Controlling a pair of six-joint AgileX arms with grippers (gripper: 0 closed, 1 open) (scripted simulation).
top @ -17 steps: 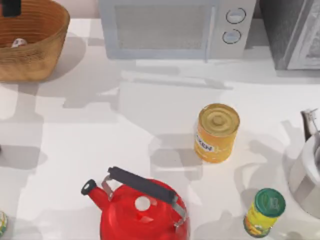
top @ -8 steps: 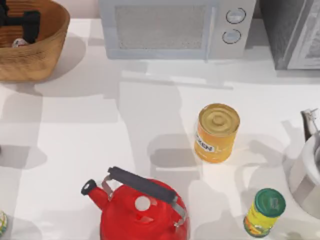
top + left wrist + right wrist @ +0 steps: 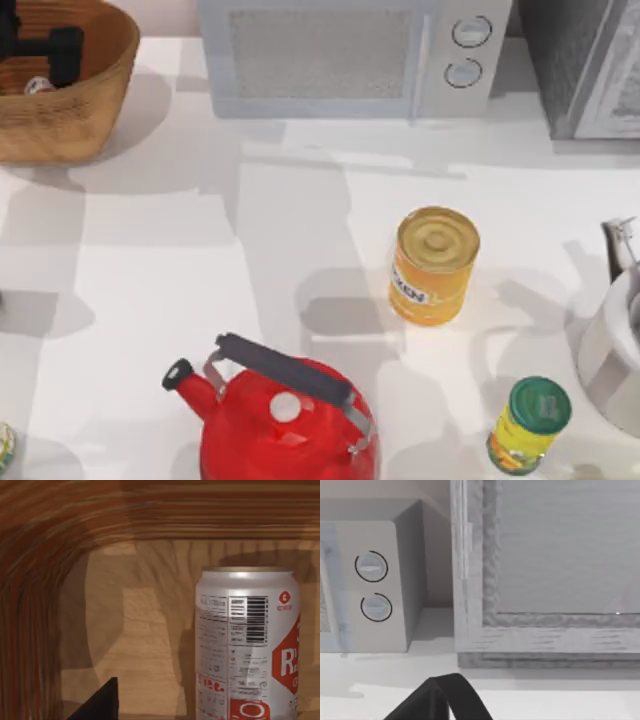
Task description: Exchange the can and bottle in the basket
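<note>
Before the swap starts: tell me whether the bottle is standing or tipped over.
I can't tell. The left wrist view shows a can in the basket, not the bottle.

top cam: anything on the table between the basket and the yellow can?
Nothing. In the top view the white table is bare apart from shadows between the basket and the yellow can. The red kettle sits below that line.

Overhead table view; left wrist close inside basket [image 3: 60, 580].
</note>
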